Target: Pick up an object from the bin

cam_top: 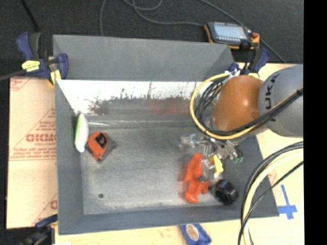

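Note:
My gripper [209, 163] hangs low in the bin's right part, under the arm's orange cover. Its metal fingers stand right over the upper right side of an orange-red plastic piece [192, 179] that lies near the front right. Whether the fingers touch it is hidden. A small yellow bit [217, 163] shows beside the fingertips. Just right of the red piece, in the front right corner, lies a black round thing [225, 192].
At the bin's left wall lie an orange and black tape measure [98, 145] and a white-green oblong thing [79, 132] leaning on the wall. The arm and its looped cables cover the bin's right rear part.

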### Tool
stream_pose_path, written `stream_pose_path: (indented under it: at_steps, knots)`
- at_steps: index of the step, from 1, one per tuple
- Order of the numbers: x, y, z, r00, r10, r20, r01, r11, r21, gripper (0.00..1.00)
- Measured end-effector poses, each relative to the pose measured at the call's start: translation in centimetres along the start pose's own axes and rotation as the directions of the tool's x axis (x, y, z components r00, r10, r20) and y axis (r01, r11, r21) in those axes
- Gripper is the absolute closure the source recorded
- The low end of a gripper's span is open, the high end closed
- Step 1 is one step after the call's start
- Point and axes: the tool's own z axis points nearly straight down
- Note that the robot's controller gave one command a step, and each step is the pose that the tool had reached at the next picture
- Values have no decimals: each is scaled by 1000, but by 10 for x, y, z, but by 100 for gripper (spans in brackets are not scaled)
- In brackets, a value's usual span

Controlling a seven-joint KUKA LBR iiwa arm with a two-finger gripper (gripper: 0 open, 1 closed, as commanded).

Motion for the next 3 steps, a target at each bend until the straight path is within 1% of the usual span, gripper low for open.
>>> stream_pose_path:
  at_steps: [1,2,3]
  knots:
    - [-4,19,-8,988,-153,0,153,988,3,0]
    - [8,33,14,923,-384,0,384,923,2,0]
    - [3,47,14,845,-535,-2,535,845,3,100]
